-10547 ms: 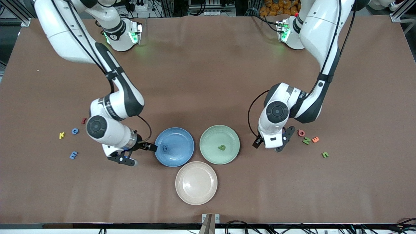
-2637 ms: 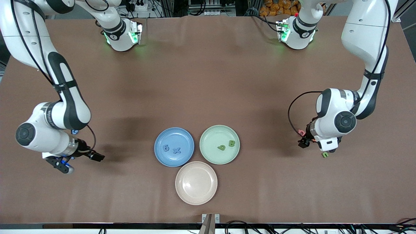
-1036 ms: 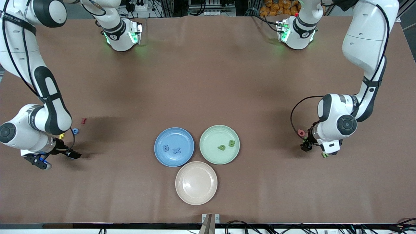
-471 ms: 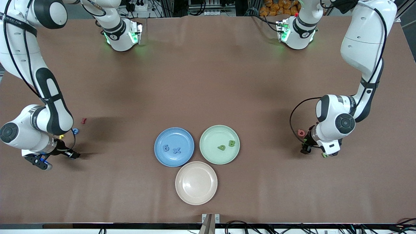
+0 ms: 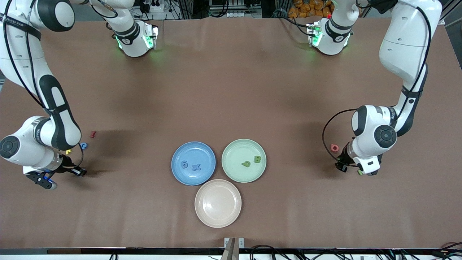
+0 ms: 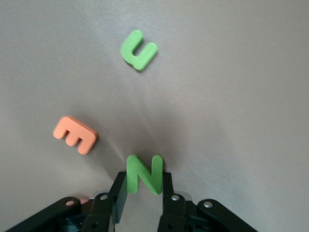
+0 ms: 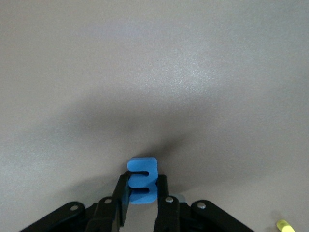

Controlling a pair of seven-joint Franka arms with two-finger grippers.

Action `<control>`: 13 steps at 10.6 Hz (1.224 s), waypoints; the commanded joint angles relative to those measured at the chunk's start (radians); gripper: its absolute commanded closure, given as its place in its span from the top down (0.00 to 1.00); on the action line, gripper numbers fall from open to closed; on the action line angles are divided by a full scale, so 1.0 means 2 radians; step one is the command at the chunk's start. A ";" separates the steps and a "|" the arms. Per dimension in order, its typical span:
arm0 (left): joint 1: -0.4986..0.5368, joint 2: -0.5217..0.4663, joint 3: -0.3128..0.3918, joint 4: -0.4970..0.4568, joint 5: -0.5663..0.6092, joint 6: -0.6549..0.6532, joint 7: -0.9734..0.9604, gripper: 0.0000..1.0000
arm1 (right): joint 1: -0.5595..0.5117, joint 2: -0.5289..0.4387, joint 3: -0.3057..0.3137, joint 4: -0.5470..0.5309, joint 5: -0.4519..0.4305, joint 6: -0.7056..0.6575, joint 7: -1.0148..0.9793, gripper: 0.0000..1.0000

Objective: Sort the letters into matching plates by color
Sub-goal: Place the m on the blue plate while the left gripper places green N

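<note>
Three plates (image 5: pixel 193 148) mid-table, two letters (image 5: pixel 196 167) in each of the two farther ones, loose letters at both table ends.

High front camera faces the bases; wrist cameras look down close.

Beige plate (image 5: pixel 218 203) nearest front camera. Pink letter (image 5: pixel 334 147), orange E (image 6: pixel 75 135) toward left arm's end; dark red letter (image 5: pixel 93 134), yellow letter (image 5: pixel 68 152) toward right arm's.
</note>
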 commanded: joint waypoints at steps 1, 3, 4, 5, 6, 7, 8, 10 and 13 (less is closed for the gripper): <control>-0.001 -0.013 -0.021 0.001 0.006 0.003 -0.026 0.00 | 0.003 0.008 0.005 0.002 -0.014 0.006 -0.007 0.17; -0.002 -0.019 -0.037 0.004 0.006 0.003 -0.044 0.00 | 0.022 0.001 0.005 0.007 -0.010 -0.004 -0.001 0.17; -0.003 -0.022 -0.051 0.008 0.006 0.003 -0.053 0.00 | 0.030 -0.001 0.005 0.012 -0.005 -0.005 0.000 0.17; -0.007 -0.021 -0.067 0.019 0.007 0.003 -0.073 0.00 | 0.038 -0.003 0.005 0.012 0.002 -0.005 0.008 0.17; -0.020 -0.022 -0.074 0.026 0.009 0.003 -0.088 0.00 | 0.047 -0.005 0.007 0.013 0.004 -0.005 0.031 0.17; -0.043 -0.021 -0.074 0.029 0.012 0.003 -0.094 0.00 | 0.059 -0.006 0.008 0.019 0.004 -0.005 0.062 0.17; -0.067 -0.017 -0.074 0.041 0.010 0.003 -0.097 0.00 | 0.074 -0.006 0.008 0.025 0.004 -0.011 0.091 0.17; -0.097 -0.018 -0.075 0.061 0.009 0.003 -0.126 0.00 | 0.103 -0.006 0.012 0.041 0.004 -0.025 0.162 0.17; -0.165 -0.021 -0.071 0.085 0.012 0.003 -0.151 0.00 | 0.142 -0.006 0.035 0.054 0.004 -0.037 0.257 0.17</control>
